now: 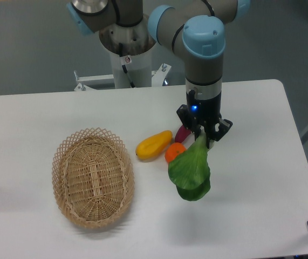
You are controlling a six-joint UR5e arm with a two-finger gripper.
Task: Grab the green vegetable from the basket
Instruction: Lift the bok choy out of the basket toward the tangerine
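Observation:
The bok choy (190, 171), with broad bright green leaves, hangs from my gripper (203, 138) right of the basket. The gripper is shut on its stalk end, which is hidden between the fingers, and the leaves droop down toward the table. The oval tan wicker basket (93, 177) lies at the left of the table with nothing in it. The gripper is well to the right of the basket, over the table's middle.
A yellow elongated fruit (154, 145), an orange (173, 152) and a purple item (183, 133) lie close together just left of the gripper. The robot base (127, 51) stands at the back. The table's right edge is near.

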